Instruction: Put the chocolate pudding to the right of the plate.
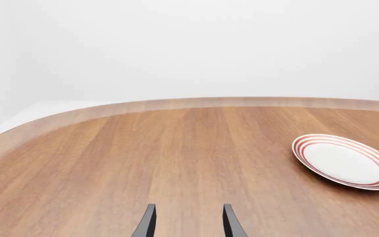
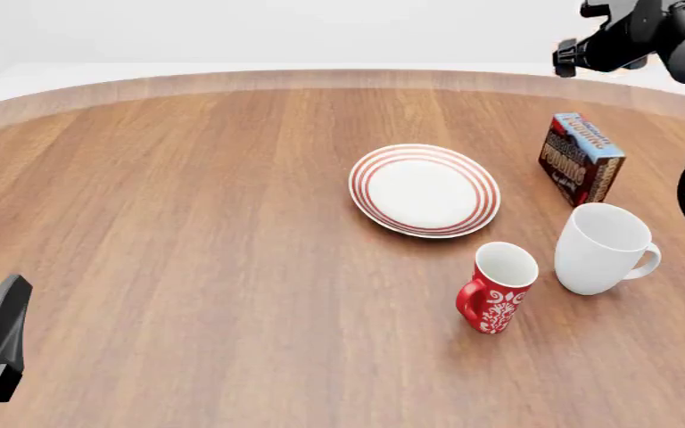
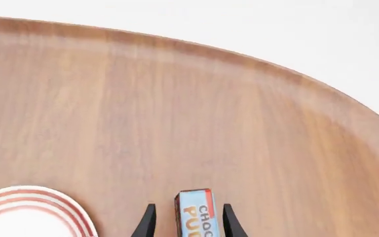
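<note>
Front view shows the whole wooden table [image 2: 176, 223] with all four things on it, which no wrist view does. The plate [image 2: 424, 190] lies near the middle. The chocolate pudding [image 2: 581, 158] stands to the right of it, apart from the rim, and a little farther back. A white mug [image 2: 602, 247] stands just in front of the box, and a red mug with white pattern [image 2: 496, 287] is left of the white one, near the front edge of the plate. In this view the box rests on a narrow side; its long axis runs from back-left to front-right, and the dark printed face looks toward the plate.

Of the right arm, only dark links are seen at the upper right corner, so its fingers cannot be judged here. The right wrist view gives what is missing: the right gripper [image 3: 185, 222] has its two dark fingertips [image 3: 148, 220] spread, one on each side of the box — the light blue edge with orange letters lies between them, along the fingers. Whether they touch the box I cannot tell; small gaps seem to show. A part of the plate is at the corner.

Left wrist view shows the left gripper [image 1: 187, 221] with fingers parted over bare wood, holding nothing, the plate well apart from it.
</note>
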Controlling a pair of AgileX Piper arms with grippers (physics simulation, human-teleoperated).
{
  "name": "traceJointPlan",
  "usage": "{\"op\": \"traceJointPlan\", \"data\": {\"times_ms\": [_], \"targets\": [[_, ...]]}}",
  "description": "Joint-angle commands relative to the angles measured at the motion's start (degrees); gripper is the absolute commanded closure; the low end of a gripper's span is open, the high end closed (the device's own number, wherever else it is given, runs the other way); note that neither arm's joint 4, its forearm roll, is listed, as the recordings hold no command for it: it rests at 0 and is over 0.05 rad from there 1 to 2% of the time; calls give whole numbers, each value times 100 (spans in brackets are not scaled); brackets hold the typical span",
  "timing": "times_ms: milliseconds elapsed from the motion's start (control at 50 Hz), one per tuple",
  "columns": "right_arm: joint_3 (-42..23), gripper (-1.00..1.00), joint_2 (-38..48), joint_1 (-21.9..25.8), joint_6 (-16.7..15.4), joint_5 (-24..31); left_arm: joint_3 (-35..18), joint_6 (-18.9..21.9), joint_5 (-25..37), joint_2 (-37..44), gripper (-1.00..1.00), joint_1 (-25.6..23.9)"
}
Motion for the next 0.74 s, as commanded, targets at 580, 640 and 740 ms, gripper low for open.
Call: {"op": "traceJointPlan", "data": {"times_ms": [580,640,740], "targets": [[3460,-100,-4016,781,384,-2048,0,0,0,0,-100,0],[4100,-100,-4759,865,398,-2267,0,0,0,0,-100,0],[4967,-100,-5752,1062,315,-2374,0,0,0,0,-100,0]]}}
